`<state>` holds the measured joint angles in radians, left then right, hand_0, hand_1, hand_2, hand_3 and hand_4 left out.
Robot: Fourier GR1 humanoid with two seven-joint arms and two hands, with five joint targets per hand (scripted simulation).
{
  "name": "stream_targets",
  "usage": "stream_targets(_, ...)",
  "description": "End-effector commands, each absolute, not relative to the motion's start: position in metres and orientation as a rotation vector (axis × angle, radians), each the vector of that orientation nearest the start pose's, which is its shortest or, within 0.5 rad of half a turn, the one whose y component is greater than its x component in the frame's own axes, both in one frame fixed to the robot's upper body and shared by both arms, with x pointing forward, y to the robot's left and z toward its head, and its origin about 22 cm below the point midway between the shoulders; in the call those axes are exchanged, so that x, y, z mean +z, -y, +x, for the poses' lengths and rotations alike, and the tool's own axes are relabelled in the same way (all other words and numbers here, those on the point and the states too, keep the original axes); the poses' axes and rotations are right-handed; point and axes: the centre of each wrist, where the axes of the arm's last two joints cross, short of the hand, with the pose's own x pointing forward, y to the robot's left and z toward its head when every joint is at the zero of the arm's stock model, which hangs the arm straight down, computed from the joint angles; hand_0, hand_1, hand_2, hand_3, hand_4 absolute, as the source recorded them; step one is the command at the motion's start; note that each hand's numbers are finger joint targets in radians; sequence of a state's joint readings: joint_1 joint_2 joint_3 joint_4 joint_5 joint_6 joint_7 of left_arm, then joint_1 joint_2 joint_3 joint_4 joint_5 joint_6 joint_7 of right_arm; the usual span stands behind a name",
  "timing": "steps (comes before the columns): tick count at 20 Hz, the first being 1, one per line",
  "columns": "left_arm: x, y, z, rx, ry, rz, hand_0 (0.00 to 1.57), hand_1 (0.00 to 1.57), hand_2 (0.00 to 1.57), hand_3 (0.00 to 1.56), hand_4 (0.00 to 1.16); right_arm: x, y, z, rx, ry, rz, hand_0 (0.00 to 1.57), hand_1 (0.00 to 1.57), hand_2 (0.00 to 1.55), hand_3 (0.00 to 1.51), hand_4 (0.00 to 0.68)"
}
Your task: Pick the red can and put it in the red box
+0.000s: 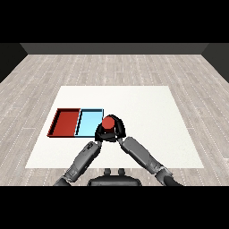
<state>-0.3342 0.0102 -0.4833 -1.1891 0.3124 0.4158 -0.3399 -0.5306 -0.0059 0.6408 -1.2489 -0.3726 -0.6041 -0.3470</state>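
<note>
The red can [107,122] stands upright just past the right edge of the light blue tray [87,123]. My right hand [119,129] is curled round the can from the right and behind, hiding the can's lower part. The left hand [99,135] lies close against the can's lower left side, at the blue tray's near right corner. The red tray [65,123] lies left of the blue one, with nothing in it.
The two trays sit side by side on the left half of the white table [147,107]. Both grey forearms come in from the lower corners and meet near the can.
</note>
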Motion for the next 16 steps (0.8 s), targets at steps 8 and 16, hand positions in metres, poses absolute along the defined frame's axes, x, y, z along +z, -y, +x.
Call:
stream_targets(8,-0.006,-0.078,0.271,0.034,1.734,-0.017,1.57,1.57,1.51,1.41,1.00,0.043,0.032,0.271,0.054,1.912,0.274,1.46,1.46,1.45,1.38,0.607)
stream_targets(16,0.003,-0.081,0.296,0.052,1.761,0.028,1.57,1.57,1.53,1.44,1.08,0.060,0.033,0.285,-0.013,1.894,0.358,1.32,1.32,1.32,1.25,0.123)
